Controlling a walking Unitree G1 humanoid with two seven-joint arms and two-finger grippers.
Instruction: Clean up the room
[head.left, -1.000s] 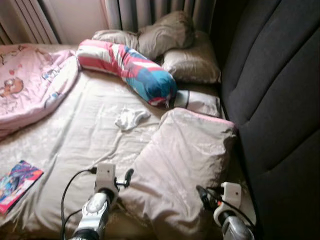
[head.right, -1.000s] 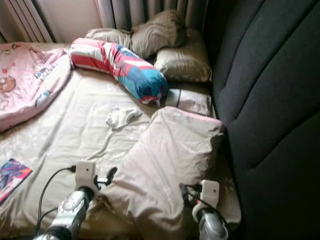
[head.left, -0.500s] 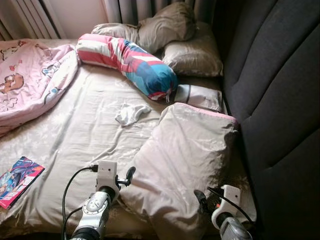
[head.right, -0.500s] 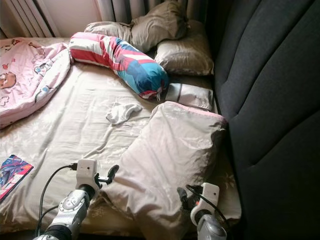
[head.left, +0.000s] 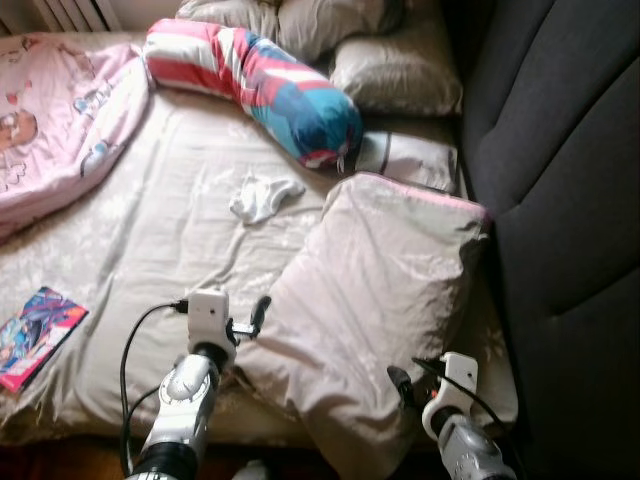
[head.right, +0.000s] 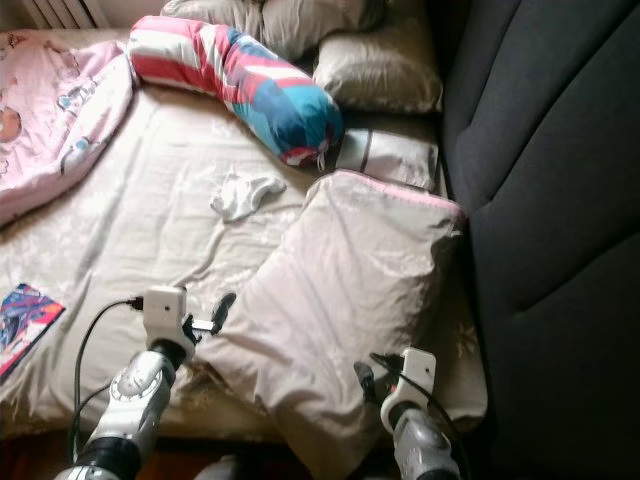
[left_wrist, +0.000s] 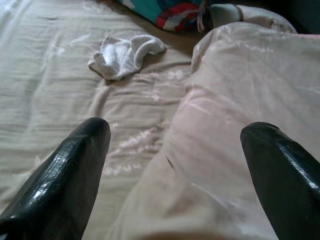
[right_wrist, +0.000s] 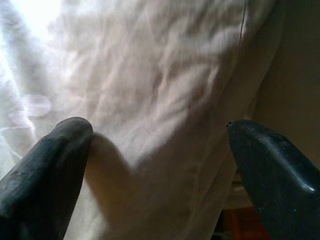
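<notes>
Left eye view: the left gripper (head.left: 256, 318) is at the near left edge of a big pillow (head.left: 385, 290). The right gripper (head.left: 402, 385) is at the pillow's near right corner. The pillow lies slanted on the bed (head.left: 160, 250), between the two grippers. Beyond the left gripper lies one white sock (head.left: 262, 196). Farther off is one striped bolster (head.left: 250, 85), and past it three more pillows (head.left: 395, 75) up by the wall. Just past the big pillow's far end lies one small cushion (head.left: 410, 160). Well off to the side of the left gripper is one book (head.left: 35, 335), and far beyond that one pink blanket (head.left: 55, 120). I think the tidying has just begun, since the sock, book and blanket all lie loose.

Right eye view: both grippers touch or nearly touch the big pillow, one on each side. A dark headboard (head.right: 545, 180) stands on the far side of the right gripper.

Left wrist view: the left gripper's two black fingers (left_wrist: 65, 180) are spread wide with nothing between them but bed and pillow edge. The sock lies straight ahead, well apart.

Right wrist view: the right gripper's fingers (right_wrist: 42, 165) are also spread wide. The pillow cloth bulges into the gap, but it is not pinched yet. So the pillow is not lifted, and I think that comes first.
</notes>
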